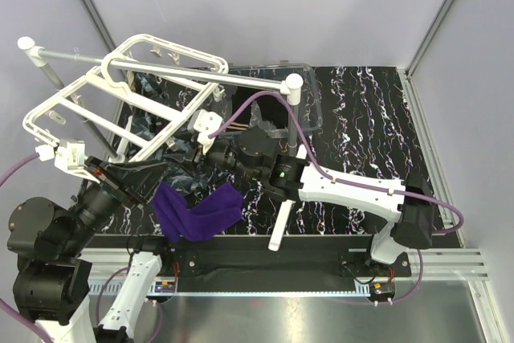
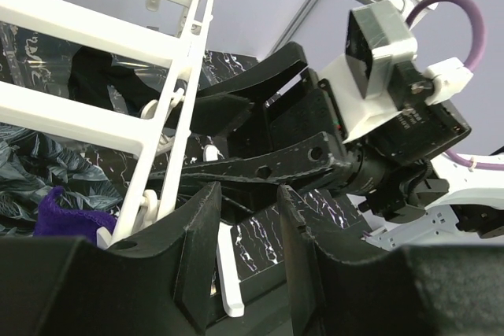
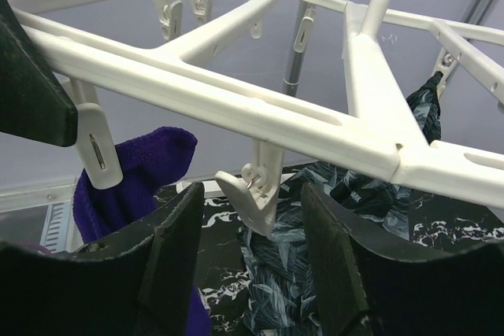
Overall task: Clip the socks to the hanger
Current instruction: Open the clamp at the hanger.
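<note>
The white grid hanger (image 1: pixel 136 94) hangs tilted at the back left. My right gripper (image 1: pixel 202 154) reaches under its near corner. In the right wrist view it is open (image 3: pixel 252 226), with a white dangling clip (image 3: pixel 260 190) between its fingers and untouched. The purple sock (image 1: pixel 197 210) sits near the front; in the right wrist view its top (image 3: pixel 134 175) is beside another clip (image 3: pixel 98 151), and I cannot tell if it is clipped. Dark leaf-patterned socks (image 3: pixel 315 273) lie below the hanger. My left gripper (image 2: pixel 246 222) is open and empty, just left of the right gripper.
A silver rod stand with white caps (image 1: pixel 161 66) crosses over the hanger. A clear plastic bin (image 1: pixel 301 98) stands behind the right arm. The stand's white foot (image 1: pixel 277 226) lies on the marbled black mat. A dark sock (image 3: pixel 425 108) hangs from a far clip.
</note>
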You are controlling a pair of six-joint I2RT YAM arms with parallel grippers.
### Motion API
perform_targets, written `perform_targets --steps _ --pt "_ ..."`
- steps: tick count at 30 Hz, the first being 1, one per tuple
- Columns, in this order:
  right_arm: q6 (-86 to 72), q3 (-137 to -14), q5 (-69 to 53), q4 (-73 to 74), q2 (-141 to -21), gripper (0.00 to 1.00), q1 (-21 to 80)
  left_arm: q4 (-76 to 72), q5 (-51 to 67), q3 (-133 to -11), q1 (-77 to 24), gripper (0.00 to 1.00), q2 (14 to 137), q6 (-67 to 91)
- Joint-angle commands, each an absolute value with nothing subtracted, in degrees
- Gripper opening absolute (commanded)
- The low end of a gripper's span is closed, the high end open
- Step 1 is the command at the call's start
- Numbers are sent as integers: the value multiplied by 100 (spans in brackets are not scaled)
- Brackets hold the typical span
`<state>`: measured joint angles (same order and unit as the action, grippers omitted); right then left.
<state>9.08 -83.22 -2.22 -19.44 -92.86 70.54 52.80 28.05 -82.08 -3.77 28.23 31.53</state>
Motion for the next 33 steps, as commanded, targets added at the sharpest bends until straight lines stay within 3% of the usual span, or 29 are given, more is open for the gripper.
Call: perform_targets --steps 1,8,15,23,28,33 --pt "817 -8323 -194 -2390 -9360 59 7040 4983 2918 -8358 -352 40 2865 3155" --pt "800 -8227 -35 -2593 -9387 57 7031 4966 2979 -8420 -352 40 2900 3173" --pt "782 -8112 -35 -2786 -9378 49 7031 4966 3006 -8420 -352 40 2892 3199" --pt "677 -7919 -35 -2900 -9264 32 7031 4966 3006 -8446 -360 40 2892 3199" --pt "536 -7831 176 -2795 -9088 12 7031 5010 2980 -8438 -352 40 2892 3190" --pt "361 -7901 211 -2226 -8781 3 7040 4992 2936 -8411 -352 40 2874 3199"
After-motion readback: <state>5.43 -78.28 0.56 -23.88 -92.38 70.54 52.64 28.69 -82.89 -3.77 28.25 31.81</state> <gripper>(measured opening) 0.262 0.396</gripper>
